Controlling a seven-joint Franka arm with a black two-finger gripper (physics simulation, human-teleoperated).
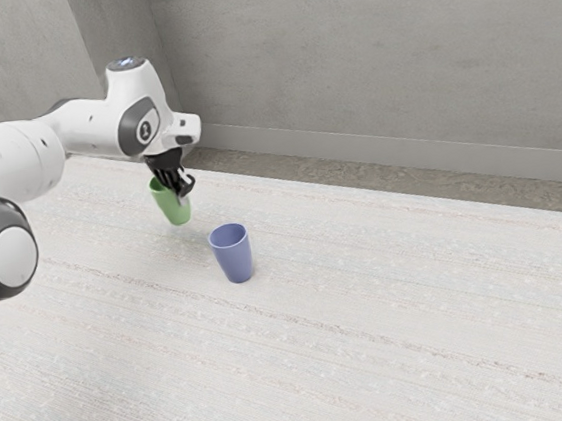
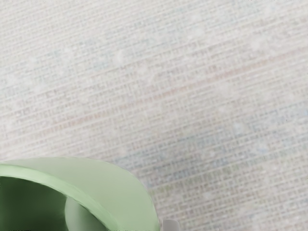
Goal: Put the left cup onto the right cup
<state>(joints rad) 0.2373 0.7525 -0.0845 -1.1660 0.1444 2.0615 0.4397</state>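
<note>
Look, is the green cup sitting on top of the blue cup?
No, the green cup is held in the gripper, apart from the blue cup, which stands by itself on the table.

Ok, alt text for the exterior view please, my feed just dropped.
The gripper grips the green cup at its rim, with the cup tilted, toward the exterior view's left. The blue cup stands upright on the pale table, close by on the green cup's right in this view and apart from it.
</note>
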